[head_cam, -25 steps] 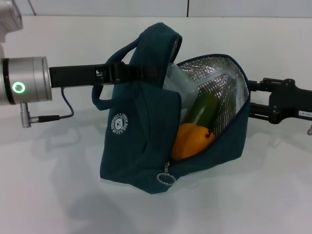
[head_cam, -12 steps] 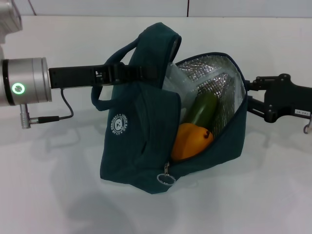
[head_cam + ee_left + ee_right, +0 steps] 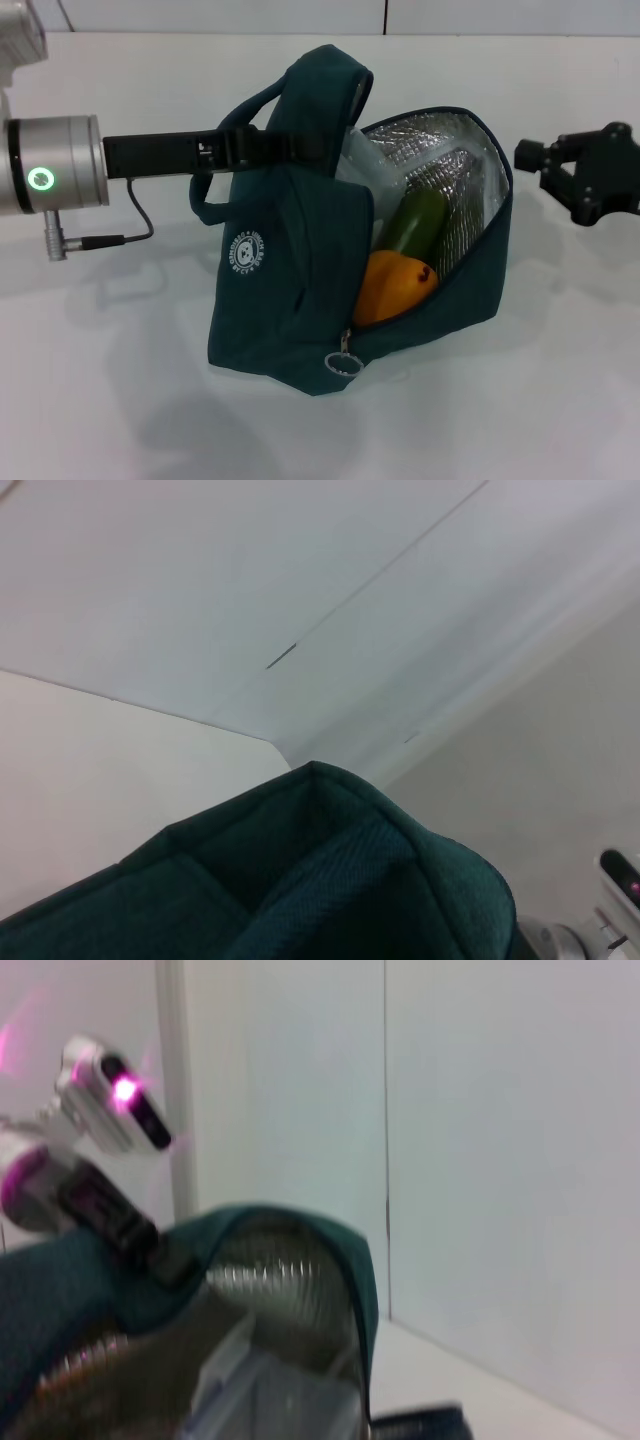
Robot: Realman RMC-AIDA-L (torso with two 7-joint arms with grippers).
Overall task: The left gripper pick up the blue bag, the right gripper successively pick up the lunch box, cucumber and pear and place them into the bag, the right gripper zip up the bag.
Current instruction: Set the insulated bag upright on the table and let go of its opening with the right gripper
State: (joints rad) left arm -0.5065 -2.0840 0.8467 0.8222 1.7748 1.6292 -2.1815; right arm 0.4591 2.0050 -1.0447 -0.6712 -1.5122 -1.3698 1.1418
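The blue bag [image 3: 280, 290] stands on the white table, its mouth gaping toward the right and showing the foil lining [image 3: 440, 165]. My left gripper [image 3: 295, 147] is shut on the bag's top by the handles, holding it up. Inside, the orange pear [image 3: 395, 285] lies lowest. The cucumber [image 3: 415, 225] leans above it, with the clear lunch box [image 3: 362, 168] behind. The zipper's ring pull [image 3: 345, 365] hangs at the front bottom corner. My right gripper [image 3: 552, 182] hovers nearly shut to the right of the bag, clear of its rim. The right wrist view shows the bag's rim [image 3: 355, 1260] and the lunch box [image 3: 270, 1395].
The white table [image 3: 120, 380] spreads around the bag, with a wall behind it. A cable [image 3: 135, 225] hangs from my left arm [image 3: 60, 165] over the table. In the left wrist view there is the bag's fabric [image 3: 330, 880], the wall and a bit of my right arm.
My right gripper has lifted up, away from the bag's rim that it was touching. The bag, its contents and the left arm have stayed put.
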